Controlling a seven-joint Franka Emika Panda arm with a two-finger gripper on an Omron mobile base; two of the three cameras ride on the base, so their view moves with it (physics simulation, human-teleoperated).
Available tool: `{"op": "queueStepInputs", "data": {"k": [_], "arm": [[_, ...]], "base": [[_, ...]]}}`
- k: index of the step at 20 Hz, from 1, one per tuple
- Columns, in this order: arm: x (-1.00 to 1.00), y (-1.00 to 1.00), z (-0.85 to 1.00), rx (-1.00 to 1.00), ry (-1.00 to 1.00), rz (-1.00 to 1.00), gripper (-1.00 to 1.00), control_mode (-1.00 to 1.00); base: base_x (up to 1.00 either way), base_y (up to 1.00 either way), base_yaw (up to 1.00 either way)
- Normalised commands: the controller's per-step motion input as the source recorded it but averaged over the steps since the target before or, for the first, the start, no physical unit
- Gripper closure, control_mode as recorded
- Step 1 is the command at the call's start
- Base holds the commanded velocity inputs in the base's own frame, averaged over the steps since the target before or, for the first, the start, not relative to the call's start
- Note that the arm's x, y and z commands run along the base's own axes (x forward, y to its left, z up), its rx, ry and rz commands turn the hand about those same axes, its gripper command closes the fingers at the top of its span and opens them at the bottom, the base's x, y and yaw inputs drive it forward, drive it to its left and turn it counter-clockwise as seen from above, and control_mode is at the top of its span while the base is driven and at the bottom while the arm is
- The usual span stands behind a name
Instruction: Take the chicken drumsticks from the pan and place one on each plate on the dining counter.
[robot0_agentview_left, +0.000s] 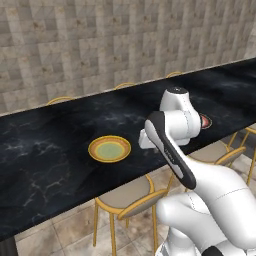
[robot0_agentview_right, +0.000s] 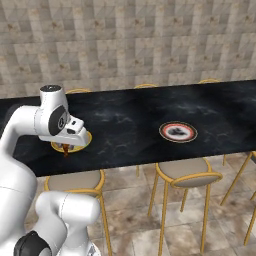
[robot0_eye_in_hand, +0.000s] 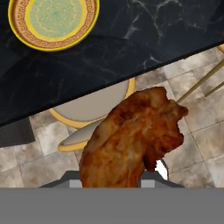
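Gripping the chicken drumstick (robot0_eye_in_hand: 131, 140) near its lower end, the end effector (robot0_agentview_right: 66, 149) holds it closed between narrow jaws, the meat hanging over the near edge of the surface (robot0_agentview_left: 45, 145) — in the hand view it sits at 6 o'clock, with the yellow-rimmed plate (robot0_eye_in_hand: 53, 22) up at 11 o'clock. By my reckoning the piece is light and fairly stiff, but its glazed, lumpy skin looks slippery, so a pinch across the thicker body should hold better than one on the thin bone end; a quick swing could let it twist or slide out. The red-rimmed plate (robot0_agentview_right: 178, 131) lies well apart toward 3 o'clock in the right base view and is empty, with a dark printed design at its centre. Stools with yellow frames (robot0_agentview_right: 187, 175) stand below the surface edge — under the carry path, not in it. Nothing rises between the drumstick and the yellow-rimmed plate.
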Motion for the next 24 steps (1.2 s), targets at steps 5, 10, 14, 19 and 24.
{"op": "queueStepInputs", "data": {"k": [5,10,14,19,24], "arm": [[0.38,0.00,0.00,0.00,0.04,0.02,1.00,-1.00],[0.55,0.10,-0.08,-0.02,0.09,0.10,1.00,-1.00],[0.55,0.53,-0.21,-0.04,0.12,0.06,1.00,-1.00],[0.50,0.66,-0.23,-0.01,0.17,0.06,1.00,-1.00],[0.54,0.36,-0.17,0.00,0.05,0.08,1.00,-1.00]], "base": [[0.02,0.00,0.00],[0.00,0.00,0.00],[0.00,0.00,0.00],[0.00,0.00,0.00],[0.00,0.00,0.00]]}}
